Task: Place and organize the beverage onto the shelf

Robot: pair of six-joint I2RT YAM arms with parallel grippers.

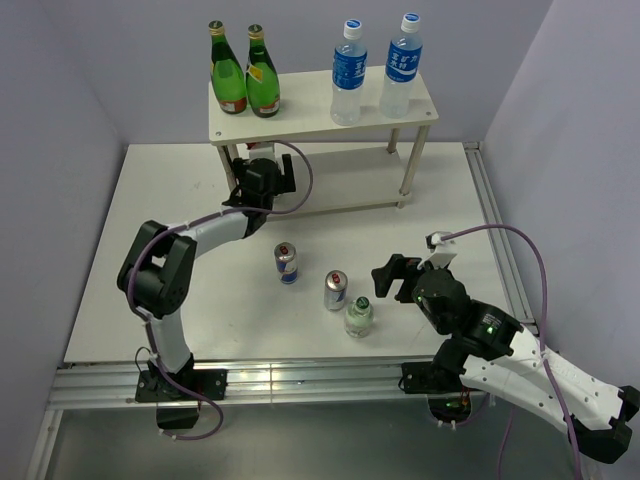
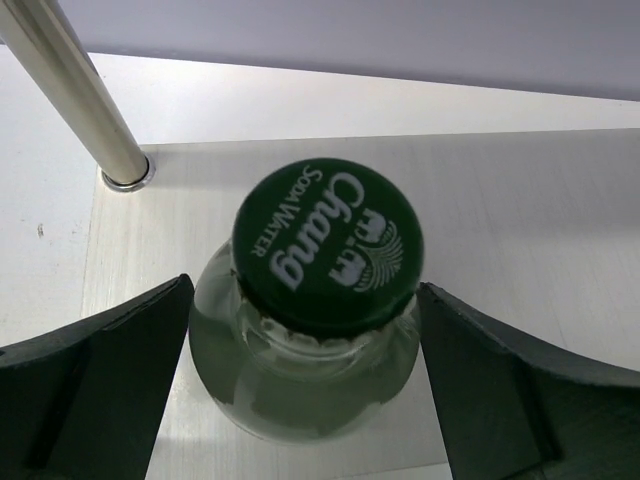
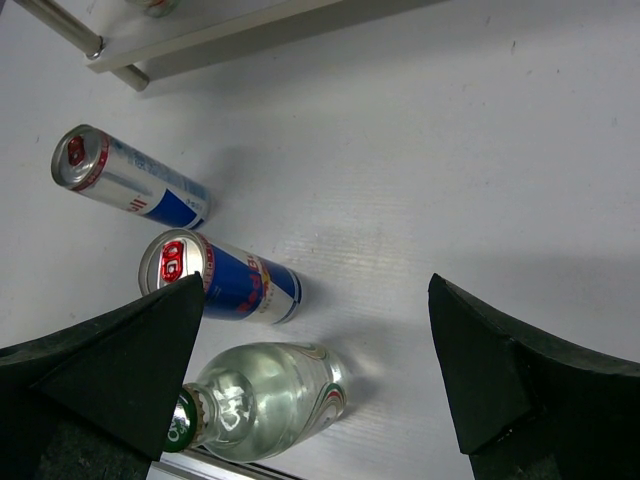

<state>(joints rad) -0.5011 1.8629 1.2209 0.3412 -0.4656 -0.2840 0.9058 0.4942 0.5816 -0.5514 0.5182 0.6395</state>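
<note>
— Report status, left first.
— Finds left gripper (image 1: 265, 170) wide open, straddling a small bottle (image 2: 325, 240) upright on the lower board of the shelf (image 1: 300, 105); grips nothing. Two water bottles and two green glass bottles on top.
— Outstanding?
— Two cans (image 1: 287, 264) and a second small bottle (image 1: 359, 316), standing on the table (image 1: 450, 220), mid-front. Finds right gripper (image 1: 398, 278) wide open, empty, near them. Five shelved, three left: judged over half done.

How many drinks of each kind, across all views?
Green glass bottles: 2
Water bottles: 2
Cans: 2
Small green-capped clear bottles: 2
Total: 8
</note>
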